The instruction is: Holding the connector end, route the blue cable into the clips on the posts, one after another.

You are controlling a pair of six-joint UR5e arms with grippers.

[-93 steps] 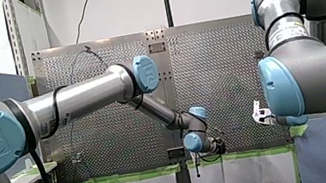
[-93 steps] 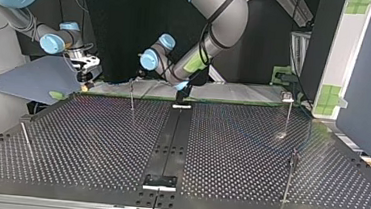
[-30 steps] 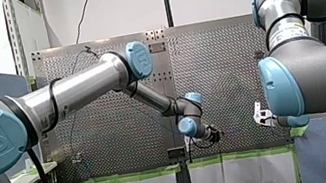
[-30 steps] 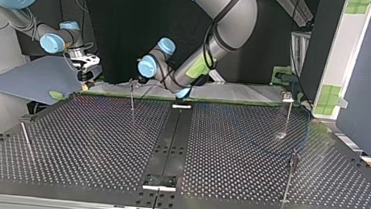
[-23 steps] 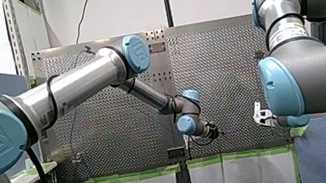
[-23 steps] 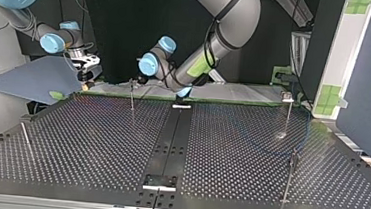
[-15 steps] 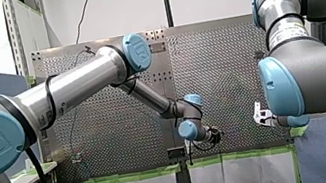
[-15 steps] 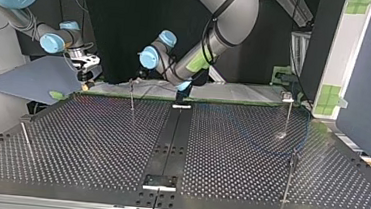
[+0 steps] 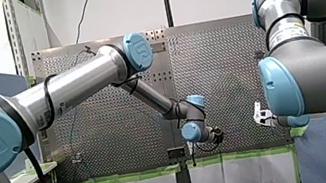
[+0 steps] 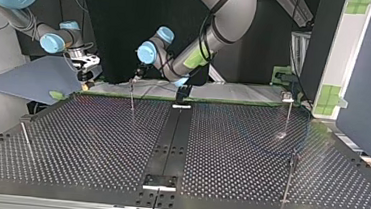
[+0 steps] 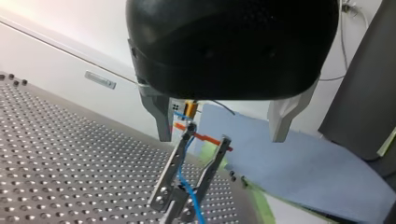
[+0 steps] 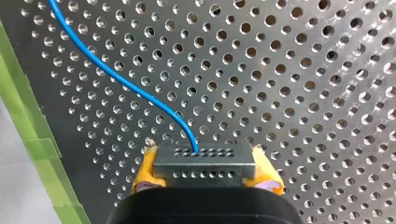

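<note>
Progress check: roughly mid-route, judging by the layout. Got the connector (image 12: pixel 204 162) pinched tight in the right jaws, yellow pads either side, parked over the holed surface (image 12: pixel 303 70) near the green tape (image 12: pixel 39 144), blue cable (image 12: pixel 126 85) snaking away from it. Over in the left wrist view, seeing that cable threaded down through the clip (image 11: pixel 169 176) on a post, left jaws spread wide either side of it and gripping nothing. Calling that clip done, or near enough. Can just about trace a faint blue line across the top view's right half, passing near the far post (image 10: pixel 289 115) and the near post (image 10: pixel 288 175), but can't confirm seating in either of those clips. Spotted nothing blue at the leaning post (image 10: pixel 25 139) by that view's left edge, so probably left to do. No help from the front view: both jaws tiny there and half tucked behind arm joints. Also can't see the bottom of the clip, cut off at the edge of the left wrist view.
</note>
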